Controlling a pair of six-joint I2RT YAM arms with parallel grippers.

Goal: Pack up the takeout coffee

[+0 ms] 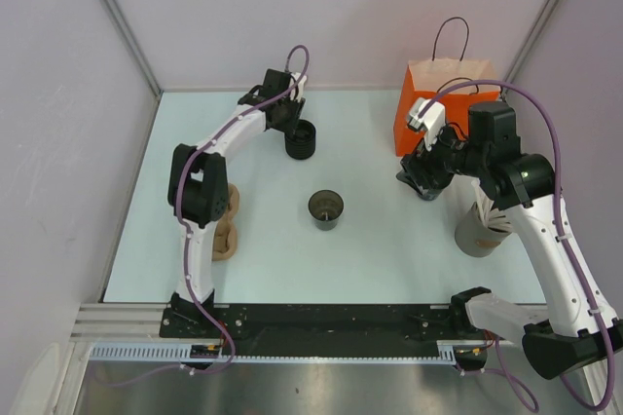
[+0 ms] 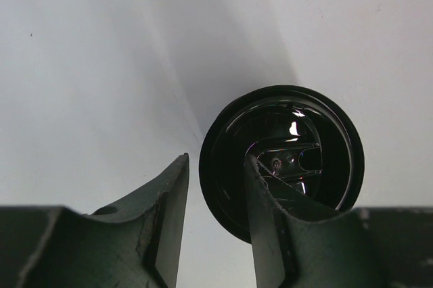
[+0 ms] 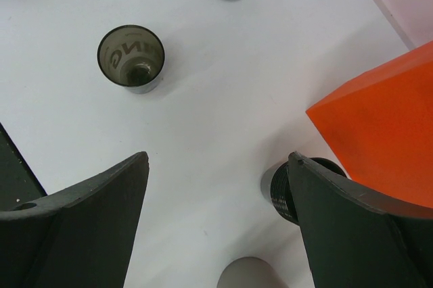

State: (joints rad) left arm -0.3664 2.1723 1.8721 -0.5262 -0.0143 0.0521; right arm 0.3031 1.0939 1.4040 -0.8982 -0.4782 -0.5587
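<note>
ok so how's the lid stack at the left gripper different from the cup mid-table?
Wall: the lid stack is ribbed, opaque black; the middle cup is smooth, see-through grey with lettering.
Top: the middle cup is open, no lid; the lid stack's top shows glossy black.
Contact: the left gripper has one finger over the lid stack, one beside it; the middle cup stands free.
Both stand upright on the table.

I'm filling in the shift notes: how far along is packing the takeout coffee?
Early. Done: nothing packed that shows; the cup stands on the table, no lid on yet. In hand: the left gripper straddles the lid stack's rim, jaws not yet closed; the right gripper hangs open beside the orange bag. Left: grip a lid, put it on the cup, put the cup in the bag.
</note>
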